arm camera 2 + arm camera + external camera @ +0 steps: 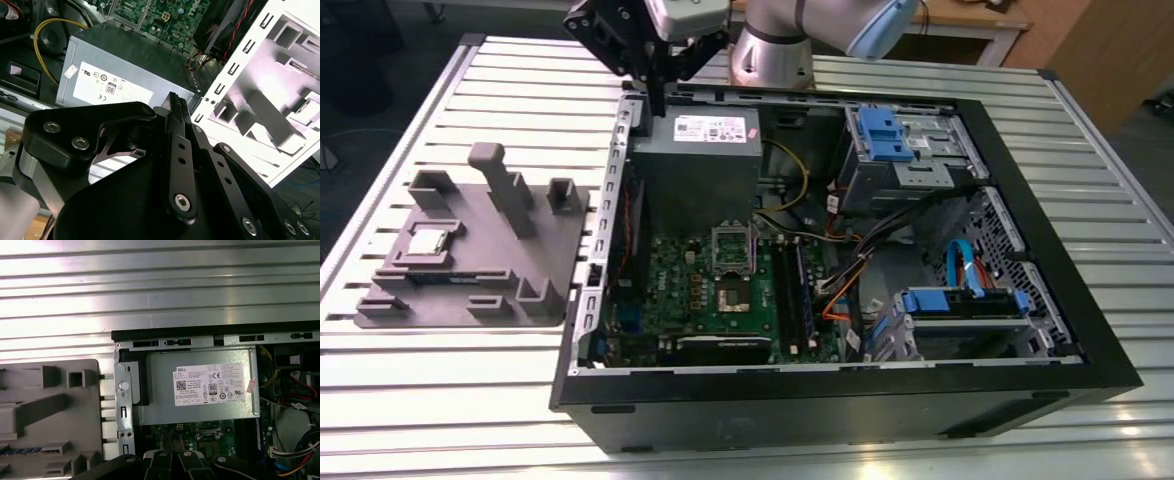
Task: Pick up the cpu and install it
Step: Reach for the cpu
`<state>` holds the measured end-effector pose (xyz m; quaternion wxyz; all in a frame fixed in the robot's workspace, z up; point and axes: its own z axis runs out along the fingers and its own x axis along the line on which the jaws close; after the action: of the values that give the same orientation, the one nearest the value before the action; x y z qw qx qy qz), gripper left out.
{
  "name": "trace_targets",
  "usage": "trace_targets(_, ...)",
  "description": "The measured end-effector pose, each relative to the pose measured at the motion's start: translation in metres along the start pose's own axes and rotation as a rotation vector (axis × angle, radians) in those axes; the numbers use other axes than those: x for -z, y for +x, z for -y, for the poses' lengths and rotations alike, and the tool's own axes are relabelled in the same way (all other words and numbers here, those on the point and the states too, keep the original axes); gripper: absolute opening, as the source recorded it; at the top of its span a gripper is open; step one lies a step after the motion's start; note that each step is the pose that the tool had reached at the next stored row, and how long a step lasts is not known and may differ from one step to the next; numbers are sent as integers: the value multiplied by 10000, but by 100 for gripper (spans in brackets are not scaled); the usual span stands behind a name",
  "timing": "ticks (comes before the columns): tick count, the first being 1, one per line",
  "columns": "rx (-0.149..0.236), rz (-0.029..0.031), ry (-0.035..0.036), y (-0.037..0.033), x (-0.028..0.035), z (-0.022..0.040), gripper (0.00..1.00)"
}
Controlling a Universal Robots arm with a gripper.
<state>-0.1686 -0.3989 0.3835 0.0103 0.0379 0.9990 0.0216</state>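
One cpu (427, 243), probably light, stiff and fragile, lies on the grey tray (550, 262) at nine o'clock from the case (854, 388); I judge its edges the safest hold; my pincer (655, 98) is closed, empty.

The cpu (427, 241) is seated flat in a recess of the grey holder (554, 255), silver top up. In the exterior view it is located at 9 o'clock of the open case (854, 392).

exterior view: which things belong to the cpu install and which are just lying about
job: cpu, grey tray under it, open board socket, tool
lying about: power supply box, blue drive caddy, yellow cable
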Motion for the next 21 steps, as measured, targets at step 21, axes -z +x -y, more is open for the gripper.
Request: trace_targets(21, 0, -3, 0, 68, -22, 6, 10)
